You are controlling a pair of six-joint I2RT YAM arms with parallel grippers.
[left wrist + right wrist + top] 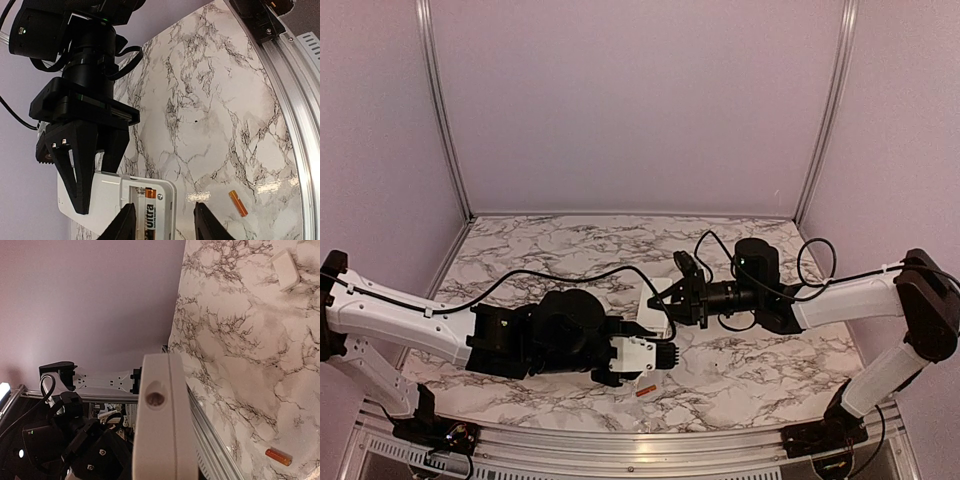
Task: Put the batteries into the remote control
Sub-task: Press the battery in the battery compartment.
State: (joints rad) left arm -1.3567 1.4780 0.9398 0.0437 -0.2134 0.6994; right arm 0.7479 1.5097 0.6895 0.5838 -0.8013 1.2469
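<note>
Marble table point(215, 100); remote control point(107, 200) held over it, batt. bay open.
R gripper point(95, 187) clamped on remote control; L gripper point(165, 225) jaws apart at bay end, nothing gripped. Bay: seated battery point(150, 210), label "ultra". Orange loose battery point(238, 202) on table nr front rail. White cover point(285, 269) lies apart.

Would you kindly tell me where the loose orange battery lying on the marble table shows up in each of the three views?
Top external: orange battery at bottom centre, just below the remote control.
Left wrist: lower right, to the right of the remote control.
Right wrist: bottom right corner, to the right of the remote control.
Shared landmark: the remote control.
</note>
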